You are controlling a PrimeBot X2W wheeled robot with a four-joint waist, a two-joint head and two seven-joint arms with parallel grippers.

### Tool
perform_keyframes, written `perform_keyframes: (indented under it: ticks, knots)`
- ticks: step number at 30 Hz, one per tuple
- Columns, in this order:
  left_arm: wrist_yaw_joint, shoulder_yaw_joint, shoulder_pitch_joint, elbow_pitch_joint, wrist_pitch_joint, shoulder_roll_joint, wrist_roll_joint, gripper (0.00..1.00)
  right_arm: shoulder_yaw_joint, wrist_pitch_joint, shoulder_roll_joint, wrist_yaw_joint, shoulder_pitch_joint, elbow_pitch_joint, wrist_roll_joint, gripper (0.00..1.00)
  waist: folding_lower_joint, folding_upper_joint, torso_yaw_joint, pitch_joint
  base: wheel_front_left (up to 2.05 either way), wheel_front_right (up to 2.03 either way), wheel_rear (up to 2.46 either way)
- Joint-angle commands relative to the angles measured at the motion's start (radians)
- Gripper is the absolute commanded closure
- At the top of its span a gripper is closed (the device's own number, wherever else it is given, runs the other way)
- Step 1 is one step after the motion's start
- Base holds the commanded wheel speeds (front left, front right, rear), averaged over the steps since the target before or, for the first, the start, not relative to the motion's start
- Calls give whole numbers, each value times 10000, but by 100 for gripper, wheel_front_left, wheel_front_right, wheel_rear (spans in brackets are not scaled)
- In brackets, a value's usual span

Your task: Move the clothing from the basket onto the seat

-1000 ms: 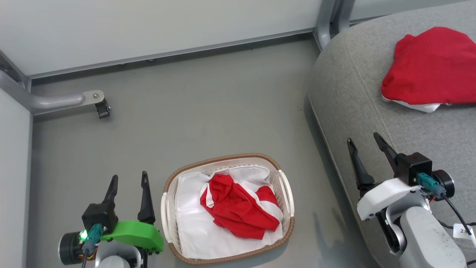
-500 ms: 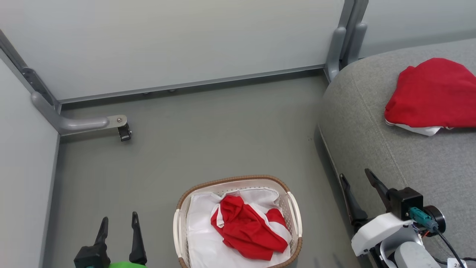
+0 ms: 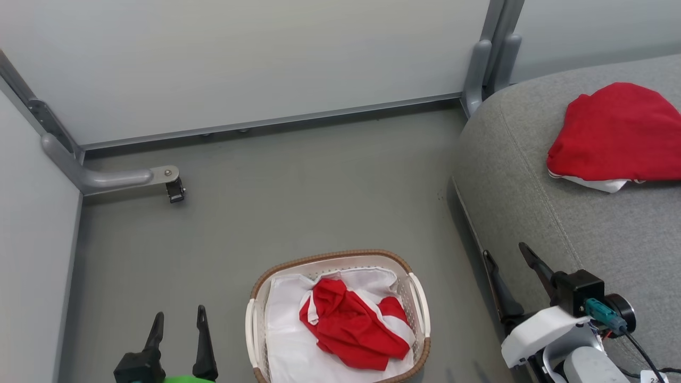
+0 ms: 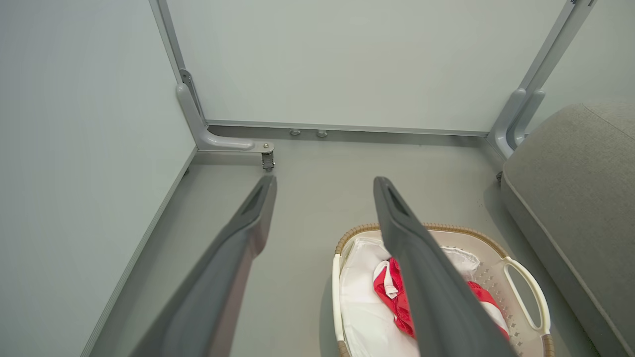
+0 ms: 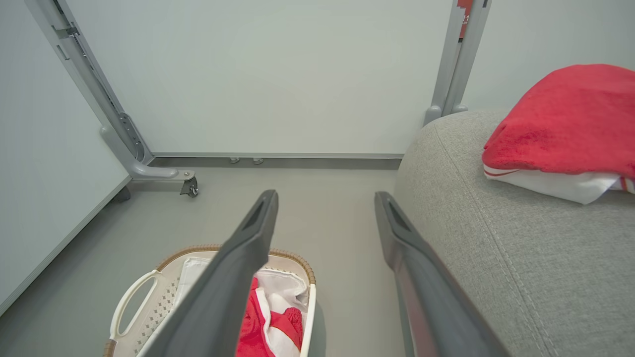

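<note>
While both arms sit low in the head view, let's take stock. One basket (image 3: 330, 256) stands on the floor (image 3: 298, 202): oval, cream-white plastic pierced with rows of small holes, a brown woven rim on top and two looped side handles (image 3: 421, 293). Inside lies one smooth white liner sheet (image 3: 287, 335), and on it one crumpled red garment (image 3: 348, 330), soft and bunched into folds, with white stripes along its edges. That's clothing piece number one, down in the basket.

Piece number two: a second red garment (image 3: 617, 133) lies up on the seat (image 3: 612, 229), mounded, with white fabric poking out under its near edge. The seat is one big grey cushion in coarse woven upholstery, with a rounded corner and a stitched seam (image 3: 538, 187) curving along its side. It stands to the right of the basket, apart from it.

Two tools to count. The left tool (image 3: 180, 313) has two long, dark, tapered fingers, spread wide with nothing between them, over the floor just left of the basket. The right tool (image 3: 504, 250) has the same dark pair, spread wide and empty too, by the seat's front edge.

The floor is matte grey and smooth. Pale flat panels (image 3: 266, 64) framed in grey metal close off the far side and the left, and one small black caster (image 3: 175, 191) hangs from a curved grey bracket (image 3: 117, 178).
</note>
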Motion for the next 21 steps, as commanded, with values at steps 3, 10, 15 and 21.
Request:
perform_keyframes:
  ticks: [3,10,15,21]
  knots:
    - [-19,-219,-440,-31,-6,33,2,0,67,-11,-80,-14,-338,-224,65,0,1,0,-213,447,0,0,0]
    - [-22,-780,-1379,170,-4,38,-2,0,200,-11,-95,-14,-1216,-893,245,0,1,0,-740,1547,0,0,0]
    - [-70,-1219,-2246,654,-6,38,86,0,387,-11,37,-14,-2003,-1390,516,0,1,0,-1285,2524,0,0,0]
    - [-229,-1608,-3256,1615,-6,42,317,0,687,-11,150,-14,-2763,-1947,765,0,1,0,-1909,3572,0,0,0]
